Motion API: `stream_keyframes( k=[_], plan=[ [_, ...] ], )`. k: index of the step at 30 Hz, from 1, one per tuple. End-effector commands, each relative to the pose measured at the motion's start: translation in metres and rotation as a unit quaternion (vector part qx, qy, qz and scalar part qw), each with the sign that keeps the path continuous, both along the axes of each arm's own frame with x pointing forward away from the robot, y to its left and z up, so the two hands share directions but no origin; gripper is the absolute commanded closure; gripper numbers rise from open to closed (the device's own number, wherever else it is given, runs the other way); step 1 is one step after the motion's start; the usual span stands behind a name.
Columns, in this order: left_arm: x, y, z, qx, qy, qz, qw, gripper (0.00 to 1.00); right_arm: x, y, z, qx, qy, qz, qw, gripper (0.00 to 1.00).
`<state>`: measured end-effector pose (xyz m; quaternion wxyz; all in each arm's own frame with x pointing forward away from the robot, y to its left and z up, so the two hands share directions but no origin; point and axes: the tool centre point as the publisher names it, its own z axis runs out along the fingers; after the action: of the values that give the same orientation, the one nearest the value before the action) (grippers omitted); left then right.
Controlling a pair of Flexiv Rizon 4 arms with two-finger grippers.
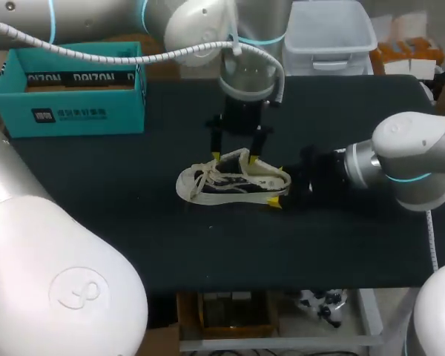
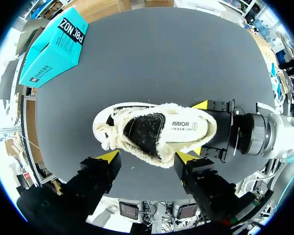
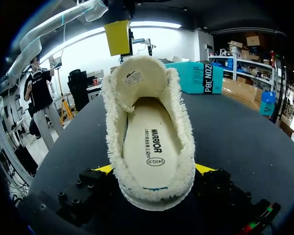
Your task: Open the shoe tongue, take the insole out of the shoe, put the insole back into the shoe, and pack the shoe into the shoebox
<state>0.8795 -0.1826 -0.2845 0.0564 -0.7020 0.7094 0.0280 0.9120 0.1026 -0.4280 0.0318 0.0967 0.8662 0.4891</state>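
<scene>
A cream fleecy shoe [image 1: 233, 182] lies on the black table [image 1: 133, 193], toe to the left. Its white insole [image 3: 149, 139] sits inside, and the tongue [image 3: 137, 78] stands upright. My right gripper [image 1: 278, 187] is shut on the heel, one yellow tip against each side [image 3: 154, 169]. Coming in from the back, my left gripper [image 1: 235, 157] hangs open over the shoe's far side. Its yellow tips [image 2: 148, 156] stand apart along the fuzzy edge with nothing held between them. The teal shoebox [image 1: 74, 89] stands open at the back left.
The left arm's white cable [image 1: 133, 55] runs across above the shoebox. Bare black table lies in front of the shoe and between the shoe and the box [image 2: 54, 46].
</scene>
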Motion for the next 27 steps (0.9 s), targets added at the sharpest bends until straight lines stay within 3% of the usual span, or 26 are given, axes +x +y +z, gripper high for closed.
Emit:
stream_keyframes(
  k=[1,5,8,12,14,15,16,23,27],
  plan=[
    [0.006,-0.009,-0.011,0.064,0.003,0.010,0.998,0.42,0.001,-0.001,-0.002,0.002,-0.001,-0.001,1.000,1.00],
    [0.009,-0.008,-0.017,0.073,0.009,0.012,0.997,0.46,0.001,-0.001,-0.002,0.002,-0.001,-0.001,1.000,1.00],
    [0.009,-0.006,-0.021,0.077,0.010,0.014,0.997,0.43,0.001,-0.001,-0.002,0.002,-0.001,-0.001,1.000,1.00],
    [0.012,-0.005,-0.024,0.081,0.008,0.020,0.997,0.54,0.001,-0.001,-0.002,0.002,-0.001,-0.001,1.000,1.00],
    [0.014,-0.004,-0.025,0.081,0.008,0.022,0.996,0.64,0.001,-0.001,-0.002,0.002,-0.001,-0.001,1.000,1.00],
    [0.014,-0.003,-0.025,0.078,0.007,0.025,0.997,0.94,0.001,-0.001,-0.002,0.002,-0.001,-0.001,1.000,1.00],
    [0.015,-0.001,-0.025,0.076,0.008,0.025,0.997,1.00,0.001,-0.001,-0.002,0.002,-0.001,-0.001,1.000,1.00],
    [0.011,0.020,-0.019,0.035,0.008,0.024,0.999,1.00,0.001,-0.001,-0.002,0.002,-0.001,-0.001,1.000,1.00],
    [0.011,0.045,-0.015,-0.013,0.012,0.025,1.000,1.00,0.001,-0.001,-0.002,0.002,-0.001,-0.001,1.000,1.00]
  ],
)
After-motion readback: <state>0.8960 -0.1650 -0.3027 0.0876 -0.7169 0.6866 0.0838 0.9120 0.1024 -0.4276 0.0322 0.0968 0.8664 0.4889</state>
